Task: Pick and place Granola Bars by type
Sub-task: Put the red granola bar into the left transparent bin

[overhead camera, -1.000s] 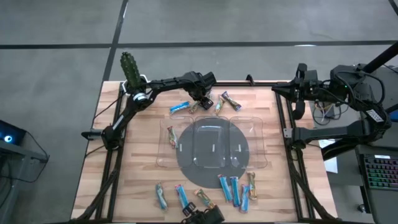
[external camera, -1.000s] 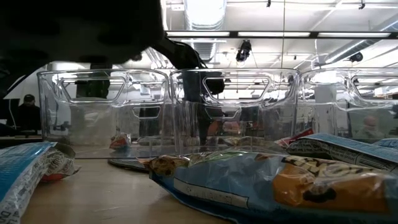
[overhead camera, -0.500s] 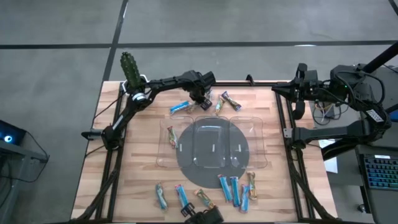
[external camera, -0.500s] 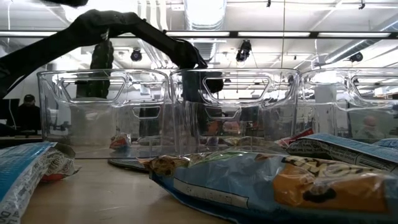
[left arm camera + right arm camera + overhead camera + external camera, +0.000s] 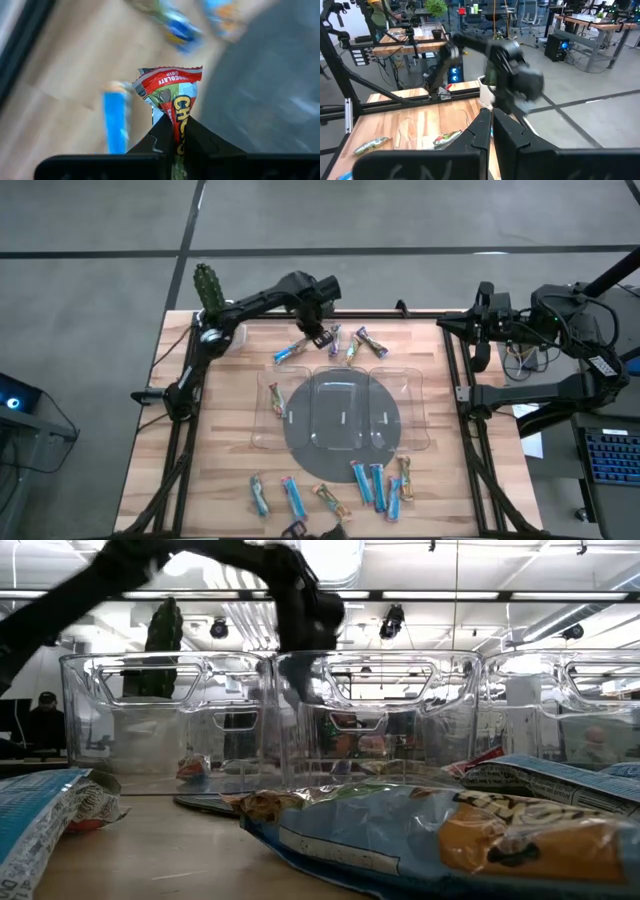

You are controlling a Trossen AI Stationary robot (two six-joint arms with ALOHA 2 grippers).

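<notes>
My left gripper (image 5: pixel 318 332) hangs over the table's far side, shut on a red-ended multicoloured granola bar (image 5: pixel 171 92). Below it a blue bar (image 5: pixel 290 352) lies flat on the wood, and three more multicoloured bars (image 5: pixel 352 348) (image 5: pixel 370 342) lie to its right. One bar (image 5: pixel 275 402) lies in the left compartment of the clear tray (image 5: pixel 412 405). Several blue and multicoloured bars (image 5: pixel 377 485) lie along the near edge. My right gripper (image 5: pixel 491 122) is shut, raised beyond the table's right edge. My left gripper pinches the bar between its two fingers (image 5: pixel 159 137), on the wrapper's printed face (image 5: pixel 176 125) back from the red crimped end (image 5: pixel 170 76). The fingers come from above, pointing down. The bar hangs below them, red end lowest, lifted clear of the table.
The clear three-compartment tray stands on a round grey mat (image 5: pixel 300 445) at the table's middle. A green cactus-like figure (image 5: pixel 208 288) stands at the far left corner. Bare wood lies left and right of the tray.
My left gripper has risen from the table's far side, and the arm has lifted with it. The red-ended bar has come up off the wood with it and now hangs clear; the neighbouring bars have stayed where they lay.
</notes>
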